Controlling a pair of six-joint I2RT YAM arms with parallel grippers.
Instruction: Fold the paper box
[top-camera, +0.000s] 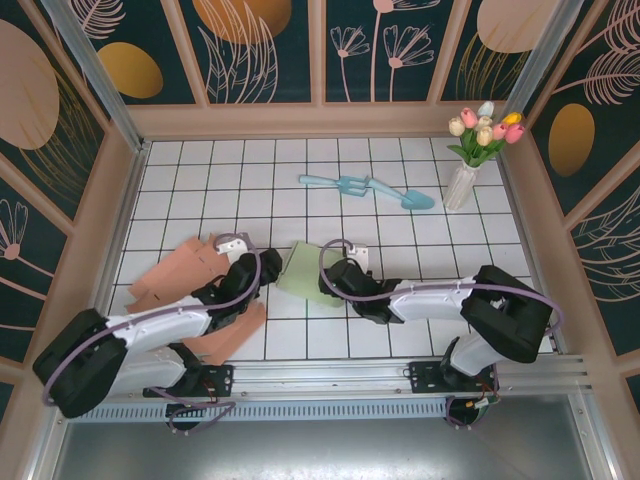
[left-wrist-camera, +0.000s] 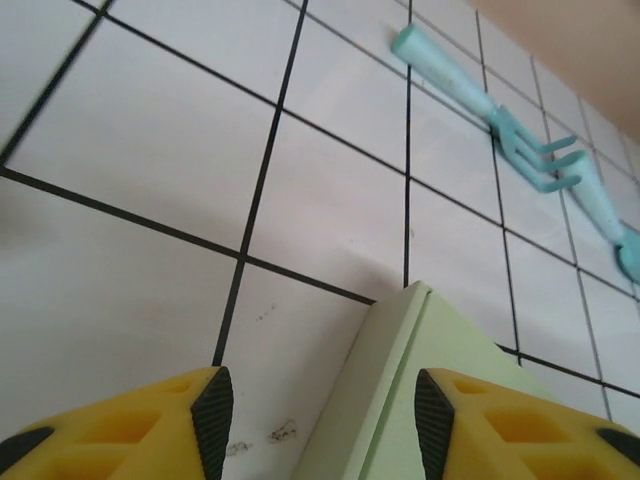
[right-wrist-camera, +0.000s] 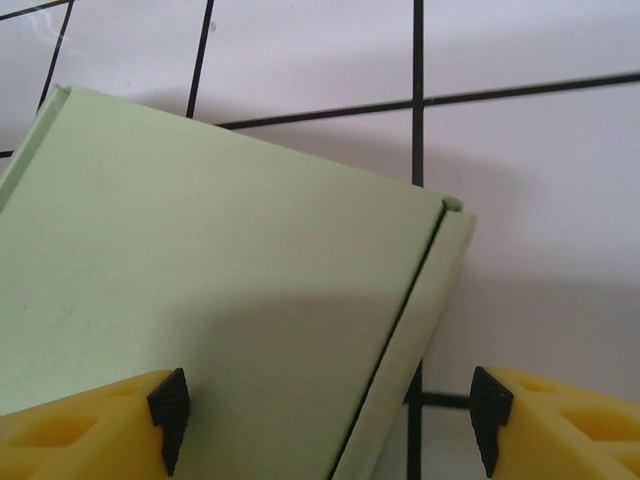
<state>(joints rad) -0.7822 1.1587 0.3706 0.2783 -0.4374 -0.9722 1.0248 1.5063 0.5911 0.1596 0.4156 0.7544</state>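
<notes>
The paper box (top-camera: 303, 270) is pale green, folded into a shallow closed box, and lies on the tiled table between my two arms. My left gripper (top-camera: 268, 266) sits at its left edge. In the left wrist view the left gripper (left-wrist-camera: 322, 430) is open, with the box's (left-wrist-camera: 440, 380) folded corner between the pads and touching neither. My right gripper (top-camera: 332, 280) is at the box's right edge. In the right wrist view the right gripper (right-wrist-camera: 330, 420) stands wide open over the box (right-wrist-camera: 220, 260), straddling its side flap without gripping it.
Flat salmon-pink box blanks (top-camera: 185, 268) lie under and beside the left arm, one (top-camera: 228, 335) near the front edge. A teal garden fork (top-camera: 345, 185) and trowel (top-camera: 405, 196) lie further back. A vase of tulips (top-camera: 462, 180) stands at the back right.
</notes>
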